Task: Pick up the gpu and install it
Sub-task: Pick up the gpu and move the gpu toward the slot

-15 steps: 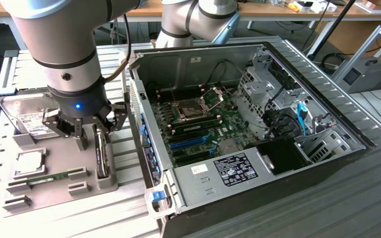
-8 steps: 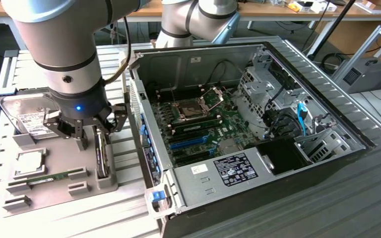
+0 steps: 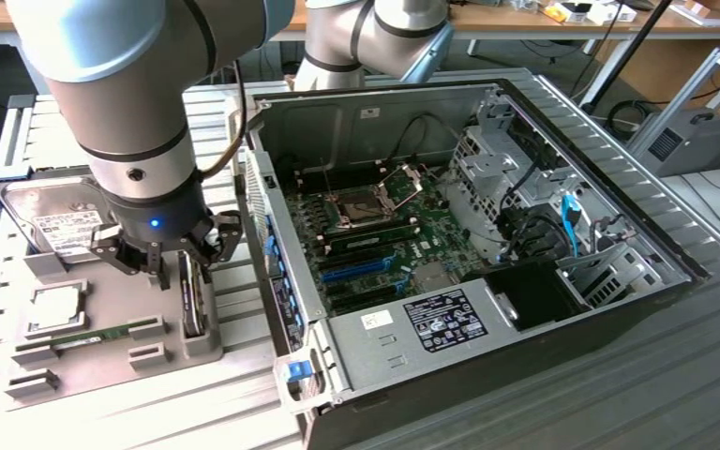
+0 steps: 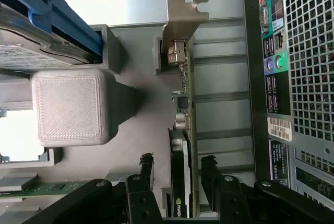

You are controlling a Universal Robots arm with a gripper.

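Gpu (image 4: 183, 130): green card edge, black cooler, silver bracket, in matte grey tray (image 3: 123, 295). Gripper (image 4: 177, 160) black. On tray: silver hard drive (image 3: 48, 211), white label, blue clip (image 4: 62, 20); green memory stick (image 3: 97, 333). Beside tray: grey computer case (image 3: 460, 352), green motherboard (image 3: 373, 234), blue slots (image 3: 353, 272).

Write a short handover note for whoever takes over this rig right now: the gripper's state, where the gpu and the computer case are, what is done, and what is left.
Gripper: open, low over the gpu, with one finger on each side of the card, not closed on it.
The gpu: standing on edge in its slot of the grey holder tray, at the exterior view's left of the computer case, which lies open.
Done: gripper lined up astride the card.
Left: gpu not yet gripped, lifted or seated in the case.
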